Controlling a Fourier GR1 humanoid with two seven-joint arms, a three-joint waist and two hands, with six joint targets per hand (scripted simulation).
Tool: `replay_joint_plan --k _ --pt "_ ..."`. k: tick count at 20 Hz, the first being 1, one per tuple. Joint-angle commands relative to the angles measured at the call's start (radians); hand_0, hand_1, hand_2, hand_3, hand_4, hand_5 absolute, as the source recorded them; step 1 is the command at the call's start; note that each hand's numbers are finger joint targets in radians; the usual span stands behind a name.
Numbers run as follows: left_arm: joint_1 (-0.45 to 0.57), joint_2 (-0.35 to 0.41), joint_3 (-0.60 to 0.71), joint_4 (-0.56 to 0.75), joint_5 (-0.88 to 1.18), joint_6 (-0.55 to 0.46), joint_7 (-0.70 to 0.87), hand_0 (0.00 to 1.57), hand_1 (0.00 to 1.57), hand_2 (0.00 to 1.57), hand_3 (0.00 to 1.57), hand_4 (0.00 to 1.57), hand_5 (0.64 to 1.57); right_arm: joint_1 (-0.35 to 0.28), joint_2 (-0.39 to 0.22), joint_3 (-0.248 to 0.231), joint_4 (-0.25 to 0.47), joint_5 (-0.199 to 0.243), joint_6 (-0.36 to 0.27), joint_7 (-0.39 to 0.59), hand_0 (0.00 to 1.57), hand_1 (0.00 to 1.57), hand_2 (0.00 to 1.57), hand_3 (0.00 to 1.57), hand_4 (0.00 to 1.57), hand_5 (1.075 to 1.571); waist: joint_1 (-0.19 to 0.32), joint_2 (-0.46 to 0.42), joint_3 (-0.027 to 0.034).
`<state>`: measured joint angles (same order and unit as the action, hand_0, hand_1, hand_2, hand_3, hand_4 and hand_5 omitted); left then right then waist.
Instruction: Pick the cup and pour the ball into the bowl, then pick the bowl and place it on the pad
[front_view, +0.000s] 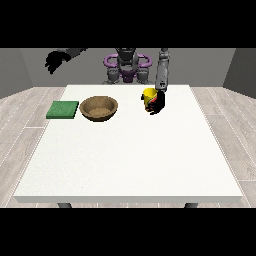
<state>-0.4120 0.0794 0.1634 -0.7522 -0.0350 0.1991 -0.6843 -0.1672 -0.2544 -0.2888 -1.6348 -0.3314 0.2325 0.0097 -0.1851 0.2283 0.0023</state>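
White tabletop (130, 150): the hand at the view's right (157, 104) is grasping the yellow cup (149, 96); tilting early could spill its ball short of the bowl (99, 108).

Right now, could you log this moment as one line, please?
hand at view's right: at yellow cup | brown bowl: beside green pad

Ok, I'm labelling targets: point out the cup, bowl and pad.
cup (148, 93), front view, yellow rim.
bowl (99, 108), front view, inner hollow.
pad (63, 109), front view, green top face.
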Motion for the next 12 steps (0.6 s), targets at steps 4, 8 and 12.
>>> replay_joint_plan --k 4,8,12 --pt "-0.054 -0.017 -0.02 0.092 -0.064 0.117 0.006 1.29 1.29 1.57 1.57 1.39 1.447 -0.079 -0.121 -0.115 0.056 -0.107 0.029 0.091 0.0 0.0 0.0 0.15 0.63 1.565 0.014 -0.02 -0.0024" --pt "-0.05 -0.037 -0.126 0.035 -0.18 0.213 0.156 1.27 1.27 1.57 1.57 1.4 1.432 0.033 -0.08 -0.081 0.173 -0.03 0.073 0.005 0.0 0.0 0.0 0.29 0.64 1.567 0.062 -0.153 -0.0012" --pt "-0.144 -0.044 -0.232 0.062 -0.355 0.377 0.345 1.3 1.3 1.57 1.57 1.4 1.488 -0.004 -0.111 -0.081 0.197 -0.074 0.069 0.109 0.0 0.0 0.0 0.28 0.64 1.564 0.033 -0.235 0.0002"
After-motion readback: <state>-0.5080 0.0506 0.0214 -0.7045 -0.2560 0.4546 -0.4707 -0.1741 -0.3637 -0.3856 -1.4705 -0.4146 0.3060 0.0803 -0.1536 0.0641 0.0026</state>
